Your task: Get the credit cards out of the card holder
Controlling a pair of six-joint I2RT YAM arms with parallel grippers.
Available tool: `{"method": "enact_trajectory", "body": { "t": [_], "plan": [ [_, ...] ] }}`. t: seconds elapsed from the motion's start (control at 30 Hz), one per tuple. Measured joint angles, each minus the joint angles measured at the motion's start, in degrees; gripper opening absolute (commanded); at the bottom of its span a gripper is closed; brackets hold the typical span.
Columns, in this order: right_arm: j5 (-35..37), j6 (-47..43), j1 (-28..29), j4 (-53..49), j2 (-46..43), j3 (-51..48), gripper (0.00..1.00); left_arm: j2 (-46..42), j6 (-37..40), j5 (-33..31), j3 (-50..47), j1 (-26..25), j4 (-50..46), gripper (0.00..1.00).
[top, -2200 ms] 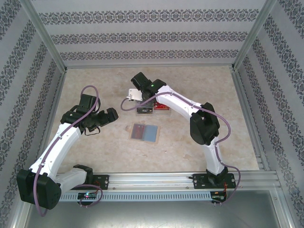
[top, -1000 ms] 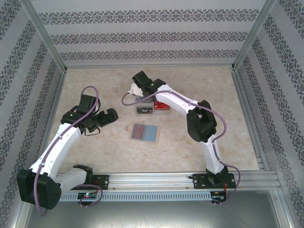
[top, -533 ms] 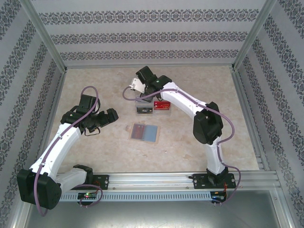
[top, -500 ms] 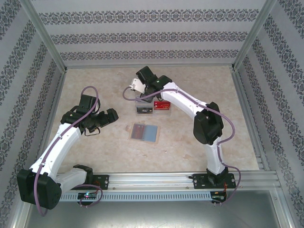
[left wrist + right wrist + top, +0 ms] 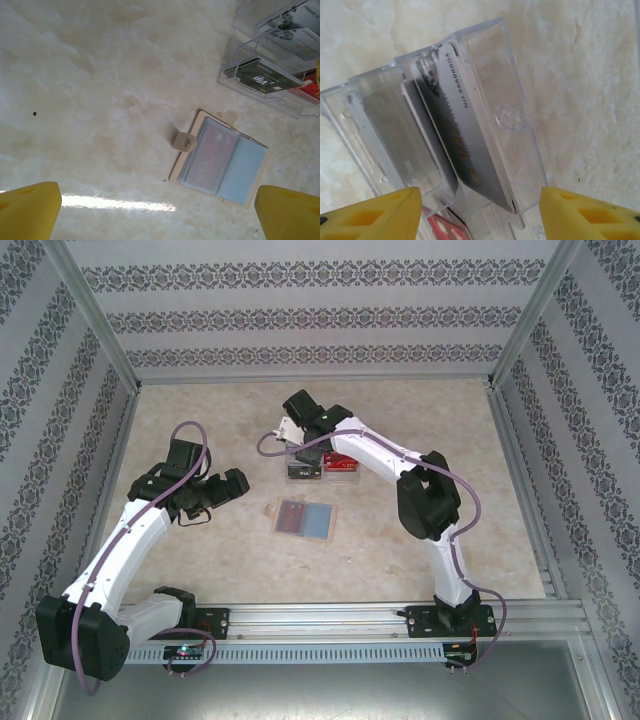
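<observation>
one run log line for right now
left gripper open, above table by card holder | right gripper open, over clear tray | card holder open flat, red card inside | nothing held

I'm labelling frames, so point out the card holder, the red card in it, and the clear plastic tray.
card holder point(image 5: 305, 519): top view, middle of its open inside.
red card point(image 5: 210, 154): left wrist view, centre of its face.
clear plastic tray point(image 5: 512, 117): right wrist view, outer wall.
</observation>
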Motion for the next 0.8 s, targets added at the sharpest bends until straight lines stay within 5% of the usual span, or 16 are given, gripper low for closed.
{"method": "enact_trajectory", "body": {
  "t": [0.8],
  "plan": [
    [7.74, 4.76, -0.55, 2.14, 2.05, 3.69, 0.63, 0.02, 0.0, 0.68, 0.0, 0.0, 0.0, 1.0]
  ]
}}
